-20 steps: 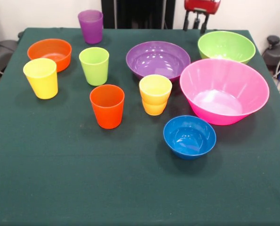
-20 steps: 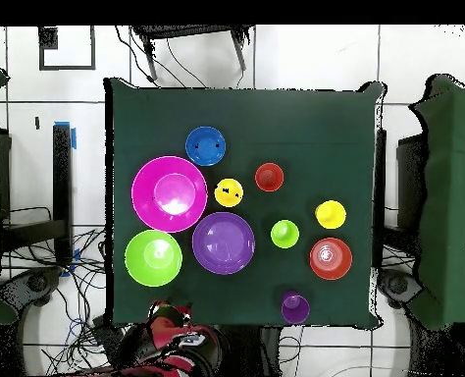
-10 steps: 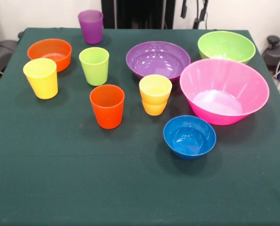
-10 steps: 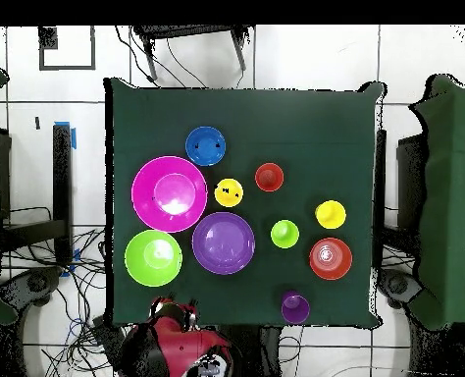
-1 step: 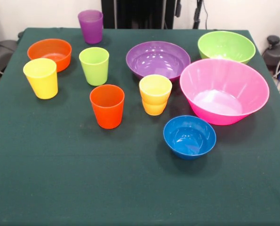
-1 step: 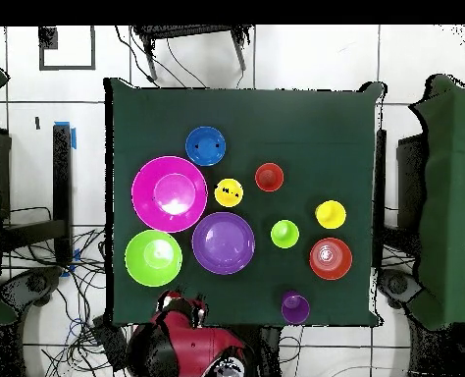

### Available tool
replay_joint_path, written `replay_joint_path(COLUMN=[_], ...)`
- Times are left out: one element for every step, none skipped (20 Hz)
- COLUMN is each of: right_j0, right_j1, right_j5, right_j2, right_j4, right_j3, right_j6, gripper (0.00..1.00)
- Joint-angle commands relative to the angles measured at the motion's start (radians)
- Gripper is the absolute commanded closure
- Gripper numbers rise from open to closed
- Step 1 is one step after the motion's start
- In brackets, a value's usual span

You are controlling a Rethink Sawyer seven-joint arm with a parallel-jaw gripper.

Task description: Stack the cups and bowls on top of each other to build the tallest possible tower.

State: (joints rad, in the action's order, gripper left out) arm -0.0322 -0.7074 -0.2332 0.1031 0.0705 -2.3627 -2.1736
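Cups [image 5: 107,106] and bowls [image 5: 223,91] are standing upright, mouths up, spread across the bench [image 5: 130,188], none stacked except the yellow-orange cup [image 5: 155,95], seemingly nested. Being light, stiff and slippery plastic, each is best pinched at the rim. Gripper state: cannot tell; arm [image 6: 192,349] is sitting off the bench edge.

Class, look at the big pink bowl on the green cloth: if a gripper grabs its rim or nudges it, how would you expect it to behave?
The pink bowl looks like glossy plastic, so probably stiff, light for its size, and slippery. Its walls flare from a narrower base, so lifting by one side of the rim would likely tilt it. A push may bump it into the purple bowl close beside it.
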Motion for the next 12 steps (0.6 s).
replay_joint_path(right_j0=[-0.002,-0.003,-0.017,-0.02,-0.024,-0.028,-0.031,-0.033,-0.043,-0.045,-0.052,-0.053], right_j1=[0.097,0.099,0.107,0.109,0.112,0.112,0.114,0.112,0.109,0.106,0.102,0.1], right_j5=[-0.042,-0.044,-0.058,-0.06,-0.062,-0.063,-0.063,-0.061,-0.064,-0.062,-0.058,-0.059], right_j2=[-0.123,-0.128,-0.129,-0.134,-0.139,-0.14,-0.144,-0.145,-0.143,-0.144,-0.145,-0.147], right_j4=[0.004,0.0,-0.009,-0.015,-0.021,-0.027,-0.034,-0.038,-0.05,-0.055,-0.064,-0.067], right_j3=[0.058,0.06,0.063,0.065,0.067,0.069,0.072,0.073,0.073,0.073,0.073,0.073], right_j6=[-0.161,-0.165,-0.174,-0.18,-0.185,-0.188,-0.193,-0.196,-0.203,-0.206,-0.211,-0.214], gripper=[0.0,0.0,0.0,0.0,0.0,0.0,0.0,0.0,0.0,0.0,0.0,0.0])
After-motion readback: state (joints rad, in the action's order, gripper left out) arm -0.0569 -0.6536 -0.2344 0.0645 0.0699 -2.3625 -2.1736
